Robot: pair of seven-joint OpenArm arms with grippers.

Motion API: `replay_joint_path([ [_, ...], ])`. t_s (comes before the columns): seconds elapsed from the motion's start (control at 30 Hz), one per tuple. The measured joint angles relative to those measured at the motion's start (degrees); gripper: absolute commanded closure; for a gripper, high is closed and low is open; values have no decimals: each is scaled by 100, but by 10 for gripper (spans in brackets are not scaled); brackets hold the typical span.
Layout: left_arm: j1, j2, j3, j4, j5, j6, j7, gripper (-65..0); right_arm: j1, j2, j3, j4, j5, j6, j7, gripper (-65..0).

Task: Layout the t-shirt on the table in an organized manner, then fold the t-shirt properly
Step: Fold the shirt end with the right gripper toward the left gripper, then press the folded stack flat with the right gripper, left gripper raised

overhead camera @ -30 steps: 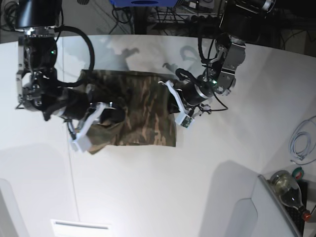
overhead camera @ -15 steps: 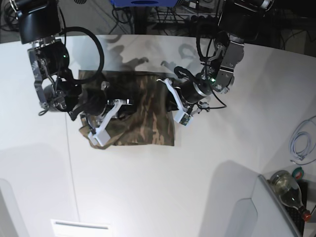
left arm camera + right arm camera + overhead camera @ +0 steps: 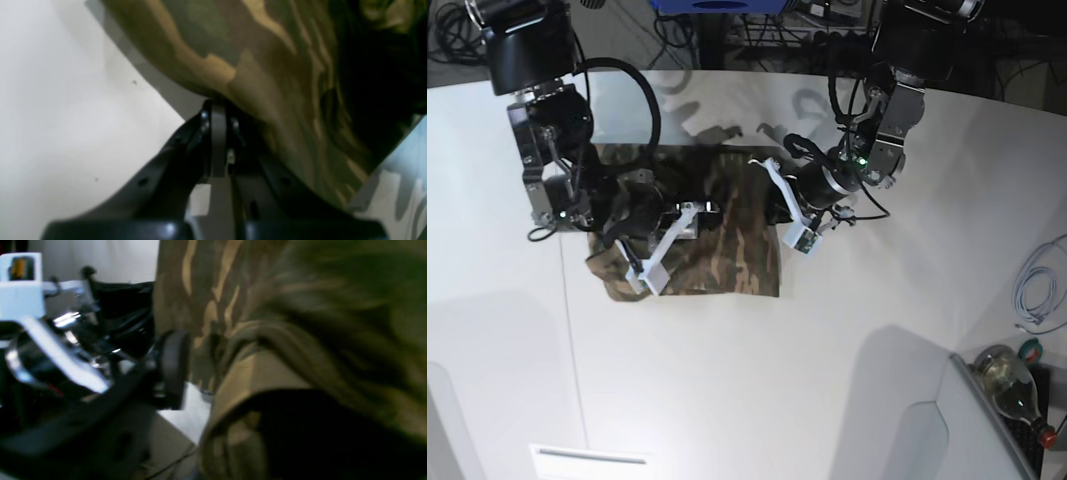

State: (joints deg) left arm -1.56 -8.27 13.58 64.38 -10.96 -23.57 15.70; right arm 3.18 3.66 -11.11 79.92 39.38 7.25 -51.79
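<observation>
A soft camouflage t-shirt [image 3: 717, 245] in olive green, dark brown and tan lies partly folded in the middle of a wide, smooth white table [image 3: 757, 390]. In the base view, the left gripper [image 3: 772, 200] sits at the shirt's right edge; its wrist view shows it pressed together, pinching a fold of the cloth. The right gripper [image 3: 682, 222] reaches over the shirt's left half. Its wrist view is blurred, one dark pad [image 3: 173, 368] stands apart from the fabric, and the gripper is half open and still opening.
</observation>
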Motion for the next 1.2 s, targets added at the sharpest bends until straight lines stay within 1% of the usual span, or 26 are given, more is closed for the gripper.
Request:
replay_joint_path([
  [0.03,-2,-2,-7,33,4,2,197,0,11,-42,0,11,-216,0,9,-320],
  [0.1,59,-66,-50,275,7,-24,409,0,11,-120,0,39,-566,0,15,-320],
  [0.2,407,-205,-616,1003,-31,-39,619,0,-7,-192,-4,136,-1040,0,-20,-320],
  [0.27,651,-372,-1071,1451,26,-37,955,0,-9,-212,-4,238,-1141,0,-26,-320],
  [0.3,772,-481,-1263,1650,37,26,1102,0,-4,-212,-7,275,-1132,2,-22,-320],
  [0.4,1088,-859,-1620,2072,26,-17,1394,0,26,-157,-415,391,-1222,-28,4,-320],
  [0.53,1502,-1213,-2055,2343,22,-55,1460,0,109,-181,-1060,407,-1141,-741,-9,-320],
  [0.6,1683,-1250,-2389,2376,22,-39,1473,0,221,-166,-1368,404,-1150,-890,22,-320],
  [0.7,1893,-1252,-2826,2374,24,-28,1484,0,365,-164,-1812,396,-1147,-1191,380,-320],
  [0.77,1954,-1257,-2940,2363,24,-39,1471,0,463,-162,-2140,264,-1263,-1438,516,-321],
  [0.83,1998,-1272,-2953,2358,26,-39,1480,0,564,-179,-2514,46,-1523,-1541,595,-323],
  [0.93,2013,-1233,-2942,2358,22,-42,1473,0,667,-251,-2911,-267,-1705,-1541,706,-323],
  [1.07,2011,-1209,-2935,2352,20,-42,1456,0,841,-570,-3285,-625,-2052,-1565,798,-323],
  [1.1,2011,-1209,-2935,2352,22,-42,1453,0,909,-651,-3447,-675,-2295,-1563,817,-323],
  [1.2,1978,-1209,-2935,2341,22,-42,1458,0,1014,-807,-3884,-645,-2667,-1563,820,-323],
])
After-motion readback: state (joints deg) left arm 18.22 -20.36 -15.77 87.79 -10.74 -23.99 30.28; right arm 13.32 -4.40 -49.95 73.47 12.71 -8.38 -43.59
